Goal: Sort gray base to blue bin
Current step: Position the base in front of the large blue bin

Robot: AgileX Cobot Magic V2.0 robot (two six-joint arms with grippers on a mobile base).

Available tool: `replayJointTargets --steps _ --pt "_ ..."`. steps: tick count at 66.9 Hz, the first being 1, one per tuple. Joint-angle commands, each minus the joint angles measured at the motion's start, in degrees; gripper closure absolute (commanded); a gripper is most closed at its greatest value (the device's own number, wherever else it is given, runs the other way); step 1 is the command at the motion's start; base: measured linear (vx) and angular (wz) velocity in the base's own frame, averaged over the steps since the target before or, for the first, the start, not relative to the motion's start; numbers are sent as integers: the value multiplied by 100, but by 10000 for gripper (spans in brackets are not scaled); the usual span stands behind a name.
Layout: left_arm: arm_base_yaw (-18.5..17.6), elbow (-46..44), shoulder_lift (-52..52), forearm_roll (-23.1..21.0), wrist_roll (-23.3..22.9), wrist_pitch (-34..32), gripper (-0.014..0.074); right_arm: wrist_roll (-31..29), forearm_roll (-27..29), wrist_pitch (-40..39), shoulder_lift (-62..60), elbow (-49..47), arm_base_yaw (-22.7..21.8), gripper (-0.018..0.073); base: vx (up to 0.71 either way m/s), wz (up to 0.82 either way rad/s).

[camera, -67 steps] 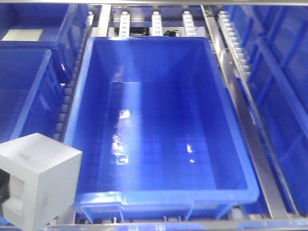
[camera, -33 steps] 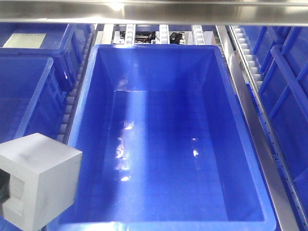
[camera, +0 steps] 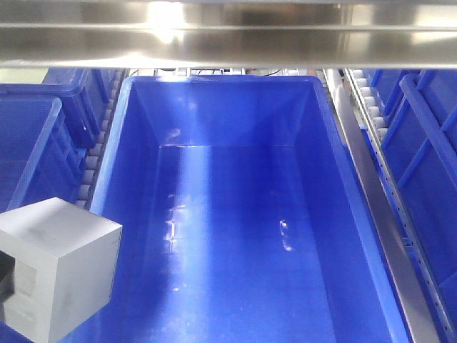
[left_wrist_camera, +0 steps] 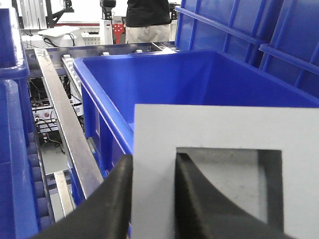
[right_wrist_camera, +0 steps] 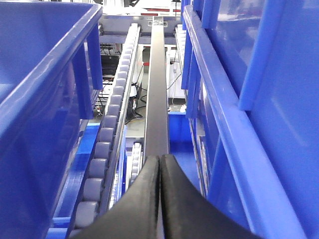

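Note:
The gray base point(camera: 61, 275) is a matte gray block at the lower left of the front view, held beside the left wall of the blue bin point(camera: 107, 179). In the left wrist view my left gripper point(left_wrist_camera: 153, 162) is shut on the gray base point(left_wrist_camera: 224, 127). One black finger point(left_wrist_camera: 117, 199) is outside its wall and the other sits inside the square recess. The blue bin point(left_wrist_camera: 99, 89) lies just beyond the block, empty. My right gripper point(right_wrist_camera: 159, 162) is shut and empty, above a gap between bins.
More blue crates stand at the left point(camera: 28, 143) and right point(camera: 428, 157). Roller rails point(right_wrist_camera: 107, 144) and a steel rail point(camera: 371, 193) run between the bins. A steel beam point(camera: 228, 32) crosses the top. A person point(left_wrist_camera: 146, 20) stands far behind.
The front view has moved forward: the blue bin now fills more of the frame and the steel beam has come down into view. The gray base keeps its place at the lower left.

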Motion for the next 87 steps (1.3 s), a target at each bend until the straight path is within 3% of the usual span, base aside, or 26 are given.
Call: replayJointTargets --steps 1,75,87 --pt "-32 -173 14 15 -29 -546 603 -38 -49 -410 -42 32 -30 564 6 -1" --pt "-32 -173 14 15 -29 -546 603 -38 -49 -416 -42 32 -30 564 1 0" --pt "-32 -178 14 20 -29 -829 603 -38 -49 -415 -42 32 -30 564 0 0"
